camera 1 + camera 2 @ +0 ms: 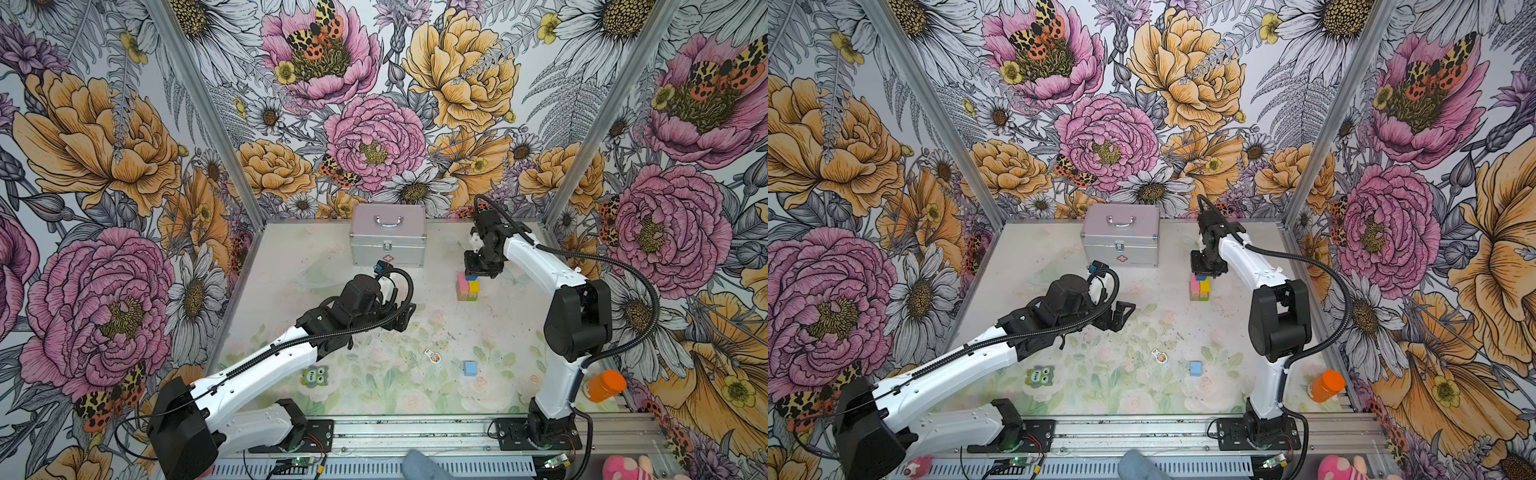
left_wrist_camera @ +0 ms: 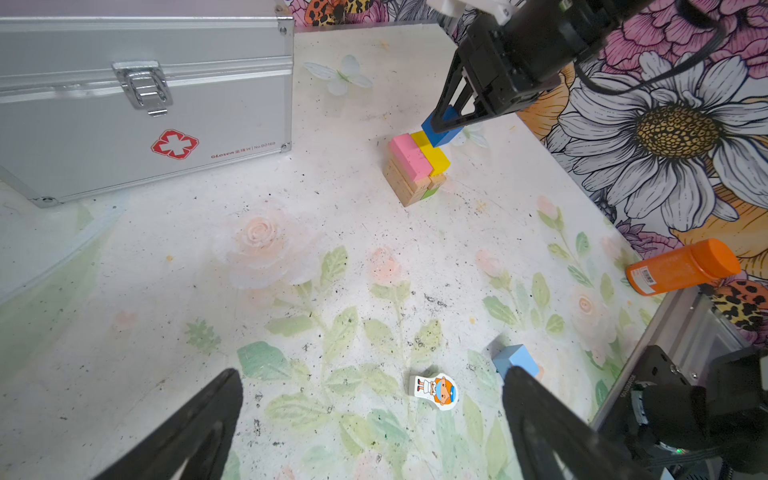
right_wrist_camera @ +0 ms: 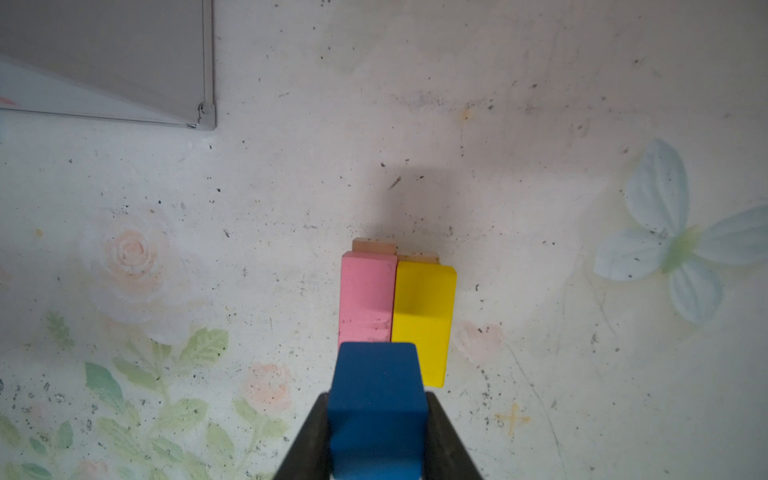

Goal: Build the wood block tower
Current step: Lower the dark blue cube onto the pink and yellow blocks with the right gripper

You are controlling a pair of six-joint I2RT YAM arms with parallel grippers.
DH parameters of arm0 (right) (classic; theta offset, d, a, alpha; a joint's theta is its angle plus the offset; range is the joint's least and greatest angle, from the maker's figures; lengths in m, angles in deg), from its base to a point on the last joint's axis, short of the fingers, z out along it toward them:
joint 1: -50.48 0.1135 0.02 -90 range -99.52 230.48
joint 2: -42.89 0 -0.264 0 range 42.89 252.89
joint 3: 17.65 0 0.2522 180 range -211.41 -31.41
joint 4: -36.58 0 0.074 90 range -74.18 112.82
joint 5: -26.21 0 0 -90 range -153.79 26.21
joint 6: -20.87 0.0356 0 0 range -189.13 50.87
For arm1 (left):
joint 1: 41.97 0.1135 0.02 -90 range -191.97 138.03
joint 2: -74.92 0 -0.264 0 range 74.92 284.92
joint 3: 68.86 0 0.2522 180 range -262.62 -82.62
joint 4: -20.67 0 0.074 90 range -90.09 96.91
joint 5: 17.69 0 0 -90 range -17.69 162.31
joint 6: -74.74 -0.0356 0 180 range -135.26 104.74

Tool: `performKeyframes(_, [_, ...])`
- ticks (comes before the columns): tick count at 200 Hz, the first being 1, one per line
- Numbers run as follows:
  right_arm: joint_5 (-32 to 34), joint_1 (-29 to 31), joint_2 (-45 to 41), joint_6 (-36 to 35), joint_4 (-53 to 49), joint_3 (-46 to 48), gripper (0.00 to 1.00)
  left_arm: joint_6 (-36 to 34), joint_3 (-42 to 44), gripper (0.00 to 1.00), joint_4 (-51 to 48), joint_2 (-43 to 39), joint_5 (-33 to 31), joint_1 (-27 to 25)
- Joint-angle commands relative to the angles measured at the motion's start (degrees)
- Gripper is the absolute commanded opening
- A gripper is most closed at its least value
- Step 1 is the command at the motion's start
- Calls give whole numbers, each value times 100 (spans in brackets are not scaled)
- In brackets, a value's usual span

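Observation:
The tower (image 1: 468, 287) (image 1: 1200, 289) stands right of the table's middle: tan and green blocks below, a pink brick (image 3: 365, 299) and a yellow brick (image 3: 422, 316) side by side on top. My right gripper (image 3: 377, 401) (image 1: 473, 270) is shut on a dark blue block (image 3: 376, 374) (image 2: 442, 129), held over the far end of those two bricks. Whether it touches them I cannot tell. My left gripper (image 2: 372, 374) (image 1: 405, 316) hangs open and empty, left of the tower. A light blue cube (image 1: 470, 368) (image 2: 515, 359) lies loose toward the front.
A silver metal case (image 1: 388, 239) (image 2: 141, 104) stands at the back, left of the tower. Two flat cartoon pieces lie near the front: an orange-haired figure (image 1: 432, 355) (image 2: 436, 390) and a green owl (image 1: 314, 376). An orange bottle (image 1: 604, 385) lies at the right edge.

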Motion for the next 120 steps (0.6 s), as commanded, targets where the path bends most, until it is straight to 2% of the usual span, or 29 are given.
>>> performKeyframes(1, [-70,-29,140,-67,-28,-152,32,-76,-172,99,86,6,143,50])
performKeyframes(120, [-105,-38,197,-76,-19,-102,32,86,-9,99,122,-190,109,50])
